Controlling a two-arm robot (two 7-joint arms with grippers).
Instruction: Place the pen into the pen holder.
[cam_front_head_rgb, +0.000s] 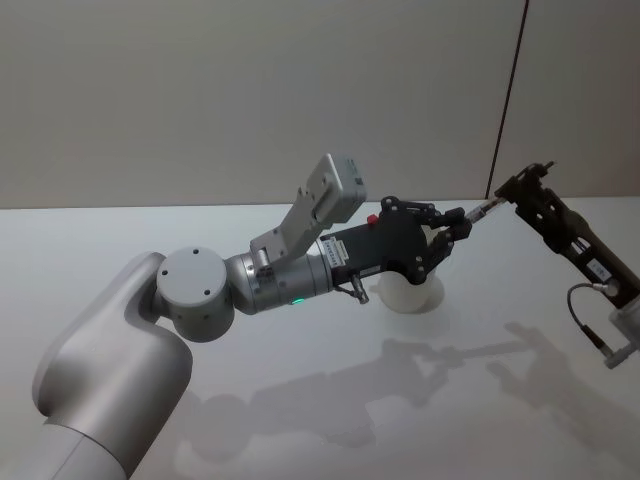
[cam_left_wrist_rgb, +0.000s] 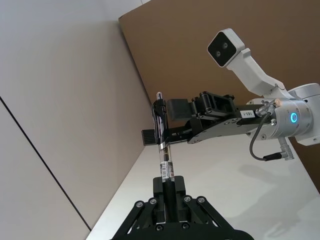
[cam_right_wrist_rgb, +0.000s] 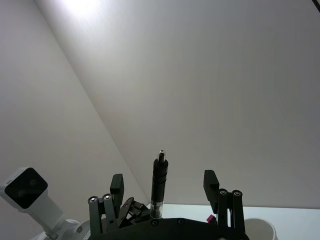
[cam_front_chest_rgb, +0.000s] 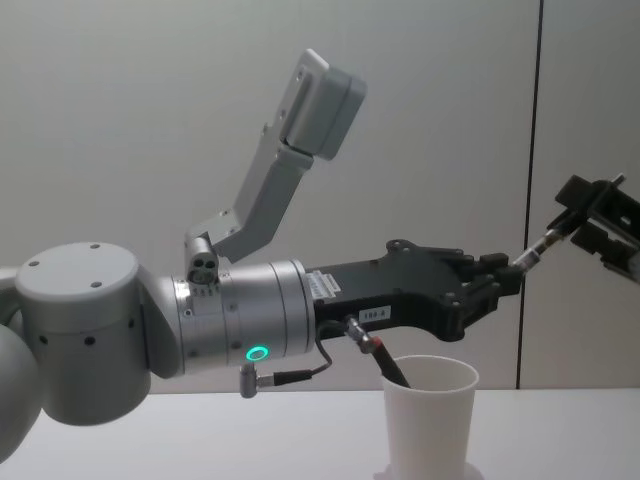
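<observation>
At centre frame in my head view I see the left gripper clamped on the slim black-and-clear pen, held above the plain white paper cup on the white table, while the right gripper's spread fingers straddle the pen's far end at upper right.

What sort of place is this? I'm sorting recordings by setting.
Probably a bare lab or test room: a plain white table, blank pale walls with a panel seam, and nothing out but the pen holder and two pens.
</observation>
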